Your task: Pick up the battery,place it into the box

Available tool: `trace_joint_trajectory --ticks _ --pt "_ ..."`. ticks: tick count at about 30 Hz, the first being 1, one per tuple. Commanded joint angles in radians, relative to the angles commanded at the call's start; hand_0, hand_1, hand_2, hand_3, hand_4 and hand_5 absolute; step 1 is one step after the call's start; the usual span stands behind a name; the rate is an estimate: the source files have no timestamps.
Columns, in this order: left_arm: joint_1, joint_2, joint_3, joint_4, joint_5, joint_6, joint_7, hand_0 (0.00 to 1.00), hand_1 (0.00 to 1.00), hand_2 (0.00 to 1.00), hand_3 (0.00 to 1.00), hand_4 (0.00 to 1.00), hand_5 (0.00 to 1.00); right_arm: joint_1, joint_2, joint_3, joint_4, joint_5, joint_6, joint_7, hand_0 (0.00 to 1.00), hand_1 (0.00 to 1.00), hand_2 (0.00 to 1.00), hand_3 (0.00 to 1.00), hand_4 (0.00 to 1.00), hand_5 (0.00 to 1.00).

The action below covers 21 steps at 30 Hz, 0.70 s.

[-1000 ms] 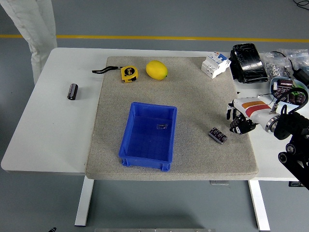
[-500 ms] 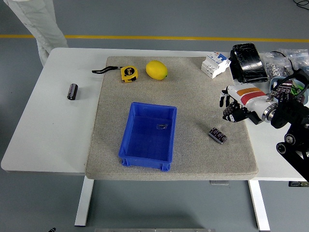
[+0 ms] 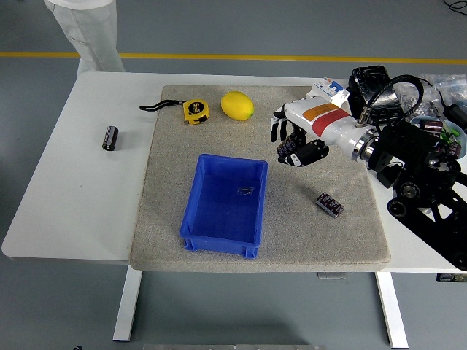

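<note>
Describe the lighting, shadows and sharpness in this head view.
Head view: soft, even light, no glare; the blue box casts only a faint shadow on the grey mat; the lemon is sharp; the right hand is slightly soft.

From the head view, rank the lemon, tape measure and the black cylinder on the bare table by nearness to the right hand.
1. Lemon, just left of the right hand, at the mat's far edge.
2. Tape measure, farther left, beside the lemon.
3. Black cylinder, off the mat at the table's left side.
</note>
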Motion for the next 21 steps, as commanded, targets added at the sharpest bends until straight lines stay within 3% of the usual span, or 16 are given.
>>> trace_joint_trajectory --ticks 8,9,10,14,15,20,21 --pt "0.0 0.01 0.013 0.0 0.008 0.003 0.004 0.589 0.585 0.665 0.741 0.813 0.955 0.097 0.094 -0.183 -0.064 0.034 -0.031 0.018 0.305 0.272 0.333 0.439 0.881 0.002" --pt "-0.001 0.011 0.014 0.0 0.008 0.004 0.004 0.584 0.583 0.657 0.736 0.813 0.952 0.105 0.101 -0.201 -0.069 0.035 -0.032 0.019 0.323 0.332 0.387 0.459 0.884 0.002" --pt "-0.001 0.013 0.017 0.0 0.007 0.005 0.004 0.584 0.583 0.657 0.736 0.813 0.952 0.114 0.11 -0.222 -0.075 0.035 -0.031 0.021 0.323 0.332 0.387 0.459 0.884 0.002" --pt "-0.004 0.017 0.032 -0.001 0.0 0.009 0.006 0.584 0.583 0.657 0.736 0.813 0.952 0.131 0.133 -0.253 -0.097 0.022 0.014 0.022 0.323 0.332 0.387 0.459 0.884 0.002" --pt "-0.004 0.017 0.034 -0.001 -0.003 0.009 0.006 0.582 0.578 0.652 0.731 0.816 0.95 0.131 0.134 -0.253 -0.1 0.019 0.019 0.023 0.521 0.471 0.515 0.591 0.766 0.107" --pt "-0.004 0.019 0.04 -0.002 -0.008 0.012 0.007 0.582 0.578 0.652 0.731 0.816 0.95 0.129 0.126 -0.25 -0.121 0.004 -0.015 0.043 0.521 0.471 0.515 0.591 0.766 0.107" --pt "-0.003 0.019 0.042 -0.003 -0.009 0.012 0.007 0.579 0.572 0.647 0.731 0.819 0.95 0.128 0.125 -0.247 -0.127 0.005 -0.021 0.047 0.61 0.643 0.721 0.864 0.996 0.235"
